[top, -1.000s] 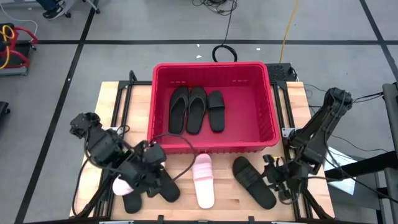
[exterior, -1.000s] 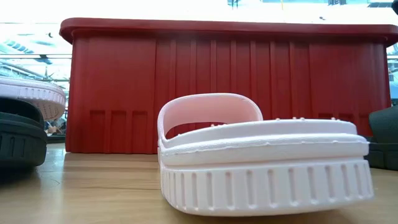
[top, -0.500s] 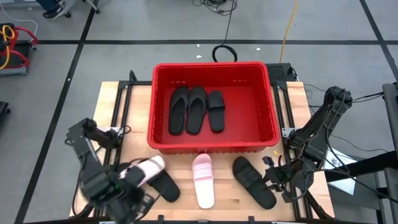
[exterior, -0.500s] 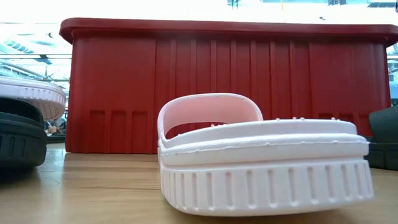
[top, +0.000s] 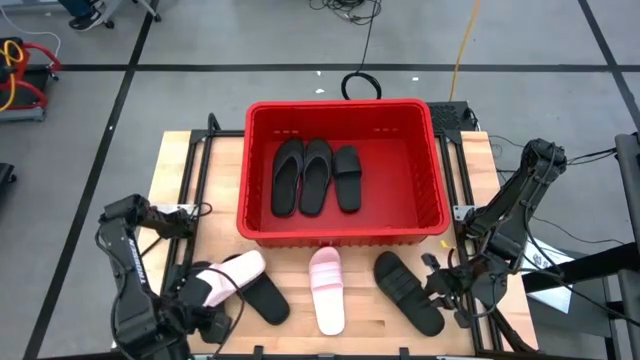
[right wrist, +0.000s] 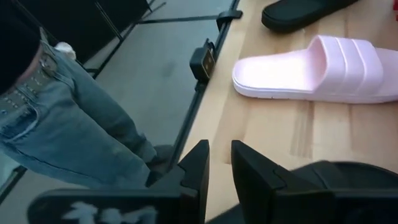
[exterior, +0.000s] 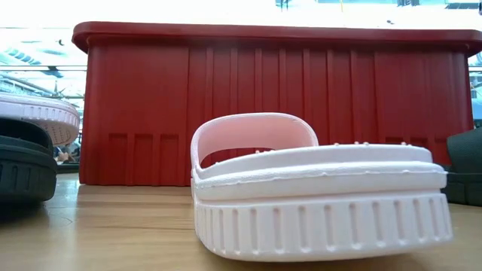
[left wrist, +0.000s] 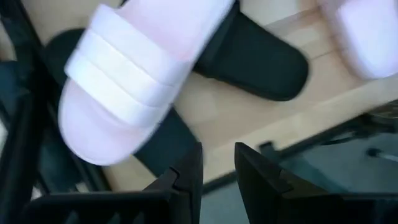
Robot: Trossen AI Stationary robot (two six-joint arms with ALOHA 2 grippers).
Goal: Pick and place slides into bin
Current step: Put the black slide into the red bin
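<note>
Wooden table [top: 355, 330] holds five slides outside the bin [top: 342, 232]. Right gripper [right wrist: 215, 163], fingers nearly closed on nothing, should settle squarely over the black slide [top: 407, 292] beneath them; left gripper [left wrist: 217, 165], narrowly parted and empty, moves beside the pink slide [left wrist: 146, 65].

Black slides in bin [top: 343, 225]: 3 [top: 316, 176] | black slides on table [top: 170, 170]: 3 [top: 407, 291] | pink slides on table: 2 [top: 326, 291] | bins: 1 | arms: 2
</note>
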